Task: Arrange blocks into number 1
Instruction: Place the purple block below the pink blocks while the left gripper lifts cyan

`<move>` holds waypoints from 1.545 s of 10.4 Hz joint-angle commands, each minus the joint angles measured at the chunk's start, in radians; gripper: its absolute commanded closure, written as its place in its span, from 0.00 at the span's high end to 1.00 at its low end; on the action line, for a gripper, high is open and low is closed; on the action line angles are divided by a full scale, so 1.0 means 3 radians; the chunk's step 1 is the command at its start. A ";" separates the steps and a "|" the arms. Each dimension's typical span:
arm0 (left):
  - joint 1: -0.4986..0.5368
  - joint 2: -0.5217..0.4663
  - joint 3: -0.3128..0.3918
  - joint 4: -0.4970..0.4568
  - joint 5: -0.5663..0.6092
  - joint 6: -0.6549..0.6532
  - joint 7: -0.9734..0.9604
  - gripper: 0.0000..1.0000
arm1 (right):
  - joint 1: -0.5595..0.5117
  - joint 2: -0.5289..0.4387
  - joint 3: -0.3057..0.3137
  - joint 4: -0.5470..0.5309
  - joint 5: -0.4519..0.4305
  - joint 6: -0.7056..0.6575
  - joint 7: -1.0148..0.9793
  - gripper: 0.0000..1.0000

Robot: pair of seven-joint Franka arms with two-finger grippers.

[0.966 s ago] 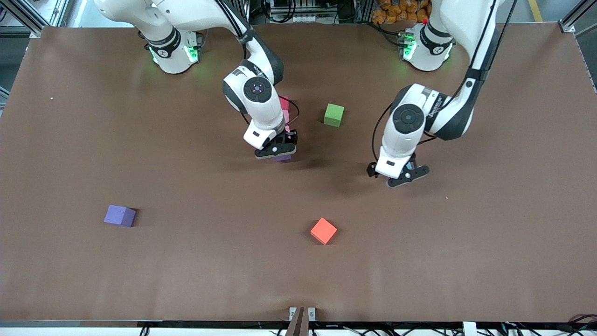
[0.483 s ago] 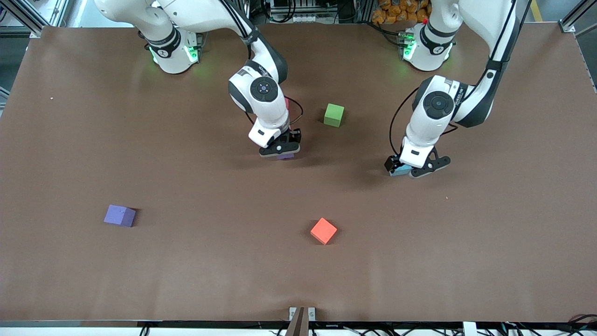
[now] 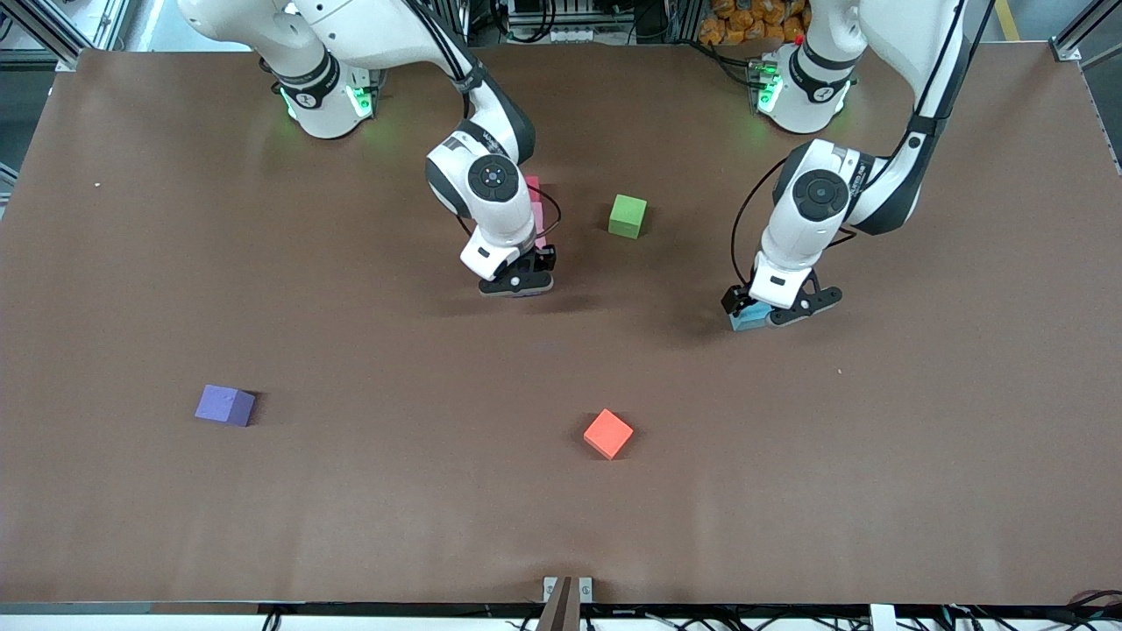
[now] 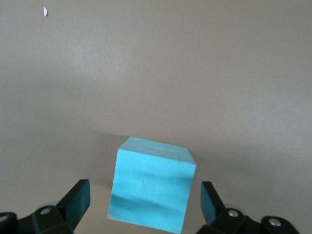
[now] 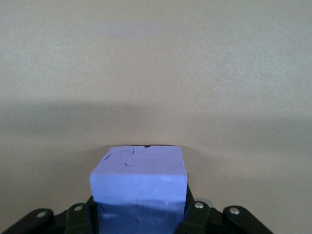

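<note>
My right gripper (image 3: 517, 285) is shut on a purple block (image 5: 138, 183) and holds it low at the table, next to the pink blocks (image 3: 537, 219). A red block (image 3: 531, 182) peeks out past the right arm, at the end of that pink row toward the bases. A light blue block (image 4: 152, 187) rests on the table between the open fingers of my left gripper (image 3: 778, 308); each finger (image 4: 78, 197) stands apart from it. In the front view the light blue block (image 3: 745, 321) shows just under that gripper. A second purple cube (image 3: 225, 405) lies toward the right arm's end.
A green cube (image 3: 628, 216) sits between the two grippers, closer to the bases. An orange cube (image 3: 608, 433) lies nearer the front camera, mid-table. The brown table (image 3: 920, 456) spreads wide around them.
My left gripper has swung toward the bases and dropped around the light blue block. My right gripper, still holding the purple block, has shifted only slightly.
</note>
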 commanded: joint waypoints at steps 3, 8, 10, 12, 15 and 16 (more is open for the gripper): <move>0.0035 0.0177 -0.0039 0.0018 -0.0082 0.0070 0.0200 1.00 | -0.0044 -0.0134 0.0004 -0.0008 0.0003 -0.0039 0.0106 1.00; 0.0010 0.0315 -0.0039 0.0192 -0.0072 0.0070 0.0307 0.00 | -0.0779 -0.0743 0.0040 0.0063 -0.0007 -0.0550 0.0040 1.00; -0.0021 0.0325 -0.0044 0.0263 -0.0062 0.0065 0.0307 0.00 | -0.1183 -0.0871 0.0045 0.0180 -0.0037 -0.0769 -0.0026 1.00; -0.0179 0.0320 -0.0044 0.0467 -0.0057 -0.0012 0.0297 0.00 | -0.1480 -0.0978 0.0040 0.0435 -0.0043 -0.1126 -0.0332 1.00; -0.0353 0.0589 -0.0226 0.1476 -0.0204 -0.1052 0.0297 0.00 | -0.1787 -0.1014 0.0024 0.0947 -0.0053 -0.1990 -0.0985 1.00; -0.0364 0.0875 -0.0324 0.2012 -0.0347 -0.1455 0.0287 0.00 | -0.1935 -0.1025 0.0029 0.1075 -0.0048 -0.2175 -0.1150 1.00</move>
